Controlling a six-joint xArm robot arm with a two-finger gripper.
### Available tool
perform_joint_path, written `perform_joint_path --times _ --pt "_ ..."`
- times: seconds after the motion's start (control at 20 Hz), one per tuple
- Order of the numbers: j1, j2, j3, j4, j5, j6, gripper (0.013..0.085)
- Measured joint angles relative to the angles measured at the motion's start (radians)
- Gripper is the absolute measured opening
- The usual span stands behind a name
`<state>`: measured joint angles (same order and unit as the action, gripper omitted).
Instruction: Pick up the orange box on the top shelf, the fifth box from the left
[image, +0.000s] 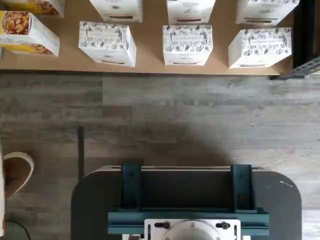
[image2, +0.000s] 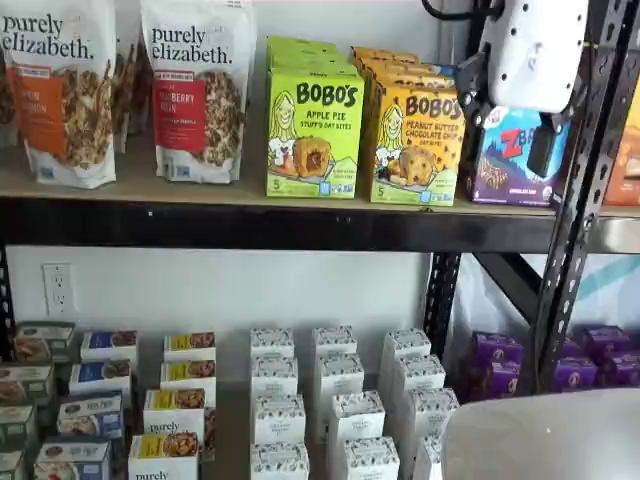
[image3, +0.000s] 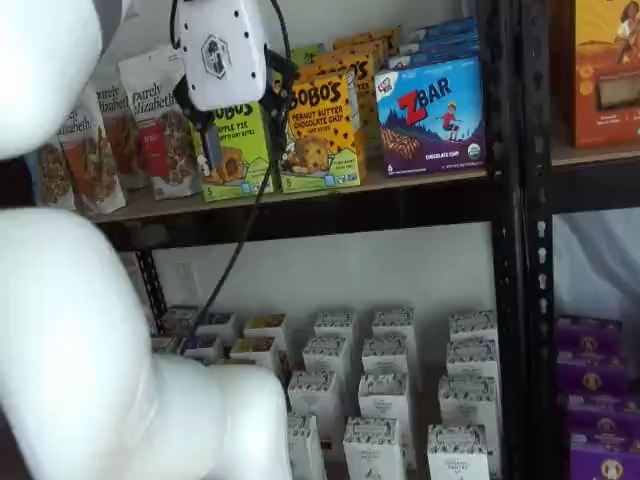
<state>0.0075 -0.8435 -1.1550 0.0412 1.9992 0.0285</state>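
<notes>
The orange box (image2: 416, 145) stands upright at the front of the top shelf (image2: 250, 190), between the green box (image2: 314, 132) on one side and the ZBar box (image2: 515, 158) on the other; it shows in both shelf views (image3: 320, 128). More orange boxes are lined up behind it. Two granola bags (image2: 197, 90) stand farther along the same shelf.

The gripper (image2: 545, 150) hangs in front of the shelf with its white body high in the view. In one shelf view it overlaps the ZBar box, just beside the orange box; in the other it (image3: 210, 150) overlaps the green box. It holds nothing. Both black fingers show, set apart, so the gripper is open.

The wrist view looks down on grey plank floor (image: 200, 115), the edge of a low board carrying white patterned boxes (image: 187, 45), and a dark mount with teal brackets (image: 187, 200). Rows of the same white boxes (image2: 335, 400) fill the lower shelf. A large white arm segment (image3: 80, 340) fills the near corner of a shelf view.
</notes>
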Motion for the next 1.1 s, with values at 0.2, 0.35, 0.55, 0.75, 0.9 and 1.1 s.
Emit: perform_joint_path --times 0.2,0.35,0.55,0.75,0.9,1.1 --pt "-0.007 -0.004 0.003 0.007 -0.006 -0.004 0.0850" --pt "-0.002 -0.003 0.002 0.001 -0.007 -0.002 0.0850" --pt "0.009 -0.004 0.003 -0.008 -0.016 0.005 0.0850" --pt "0.030 0.004 -0.005 -0.016 -0.045 0.022 0.0850" --pt "0.047 0.016 -0.017 -0.029 -0.077 0.035 0.0850" --pt "0.063 0.058 -0.047 -0.042 -0.132 0.048 0.0850"
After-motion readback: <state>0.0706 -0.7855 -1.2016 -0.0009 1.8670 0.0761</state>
